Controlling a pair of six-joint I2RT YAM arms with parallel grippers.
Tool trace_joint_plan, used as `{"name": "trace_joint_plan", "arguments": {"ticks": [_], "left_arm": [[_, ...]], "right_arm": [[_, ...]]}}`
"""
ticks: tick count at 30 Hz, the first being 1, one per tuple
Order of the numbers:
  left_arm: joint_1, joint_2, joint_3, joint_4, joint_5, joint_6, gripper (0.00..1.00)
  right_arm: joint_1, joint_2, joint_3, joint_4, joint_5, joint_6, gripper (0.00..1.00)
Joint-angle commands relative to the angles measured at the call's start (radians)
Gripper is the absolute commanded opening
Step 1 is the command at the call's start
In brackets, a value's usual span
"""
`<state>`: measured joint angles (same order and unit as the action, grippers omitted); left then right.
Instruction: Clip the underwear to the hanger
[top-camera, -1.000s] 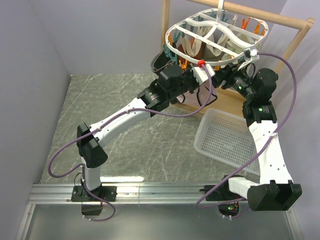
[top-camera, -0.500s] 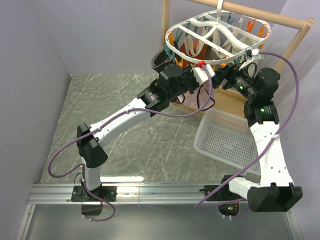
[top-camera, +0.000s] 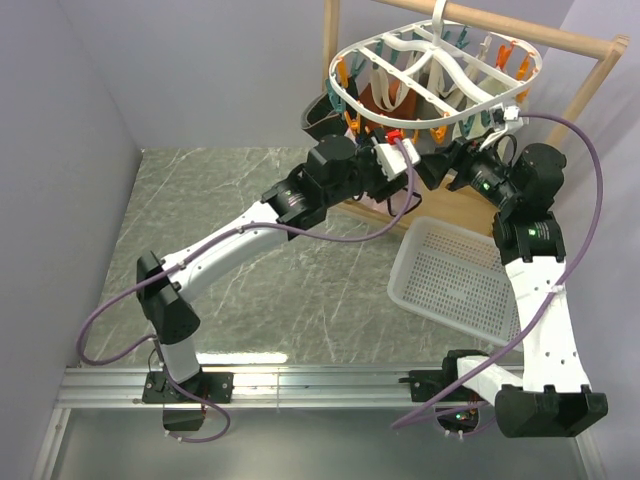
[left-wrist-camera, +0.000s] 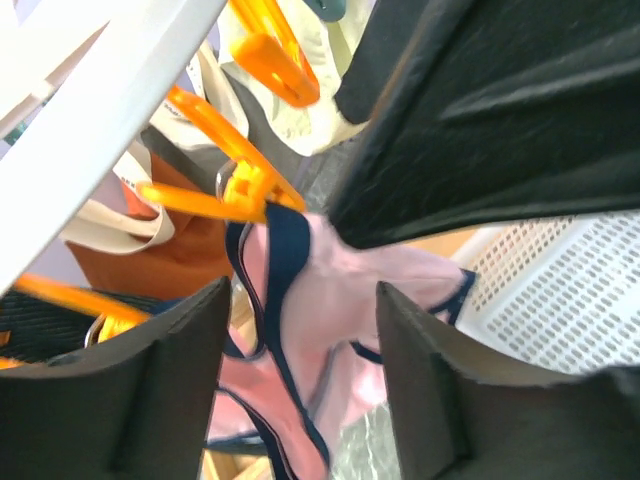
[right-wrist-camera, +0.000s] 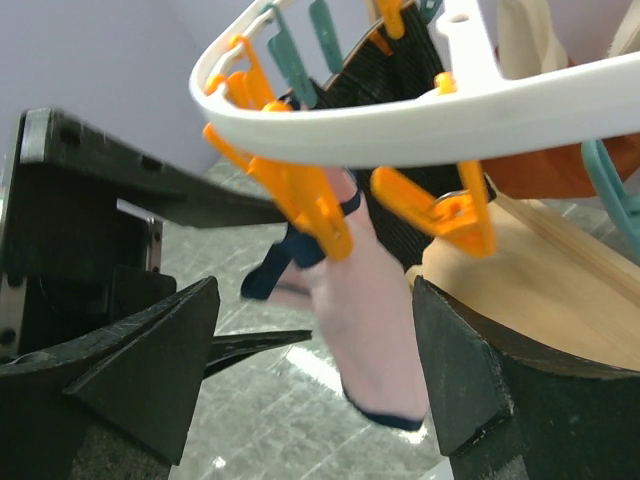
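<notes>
The underwear (left-wrist-camera: 330, 300), pale pink with navy edging, hangs from an orange peg (left-wrist-camera: 235, 190) of the white oval hanger (top-camera: 435, 75). My left gripper (left-wrist-camera: 300, 390) is open just below that peg, with the hanging fabric loose between its fingers (left-wrist-camera: 150, 390). In the right wrist view the same orange peg (right-wrist-camera: 300, 200) is clamped on the underwear (right-wrist-camera: 380, 320) under the hanger rim (right-wrist-camera: 420, 120). My right gripper (right-wrist-camera: 315, 375) is open in front of the fabric and apart from it. Seen from above, both grippers (top-camera: 400, 150) (top-camera: 445, 160) meet under the hanger's near rim, and the underwear is partly hidden.
The hanger hangs from a wooden rack frame (top-camera: 590, 60). Cream, rust-orange (left-wrist-camera: 170, 250) and black garments hang on other pegs. A white mesh basket (top-camera: 455, 275) sits on the marble table below the right arm. Grey walls stand at the left and back.
My left gripper has gone from shut to open and the arm has shifted slightly. The right gripper has opened wider. The hanger's near rim has stayed at about the same height.
</notes>
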<state>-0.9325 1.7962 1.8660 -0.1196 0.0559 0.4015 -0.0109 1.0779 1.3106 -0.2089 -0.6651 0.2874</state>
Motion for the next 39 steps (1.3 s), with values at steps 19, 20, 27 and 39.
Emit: {"name": "trace_joint_plan", "arguments": {"ticks": [19, 20, 27, 39], "left_arm": [[0.165, -0.443, -0.418, -0.238, 0.059, -0.324, 0.99], [0.19, -0.448, -0.419, -0.273, 0.053, -0.352, 0.99], [0.441, -0.507, -0.497, -0.37, 0.105, -0.556, 0.99], [0.71, -0.572, -0.697, -0.419, 0.05, -0.555, 0.99]], "right_arm": [[0.005, -0.222, -0.16, -0.248, -0.085, -0.208, 0.86], [0.005, -0.225, -0.168, -0.263, -0.079, -0.217, 0.86], [0.005, -0.271, -0.232, -0.379, 0.025, -0.312, 0.87], [0.005, -0.276, -0.422, -0.339, 0.223, -0.332, 0.9]]}}
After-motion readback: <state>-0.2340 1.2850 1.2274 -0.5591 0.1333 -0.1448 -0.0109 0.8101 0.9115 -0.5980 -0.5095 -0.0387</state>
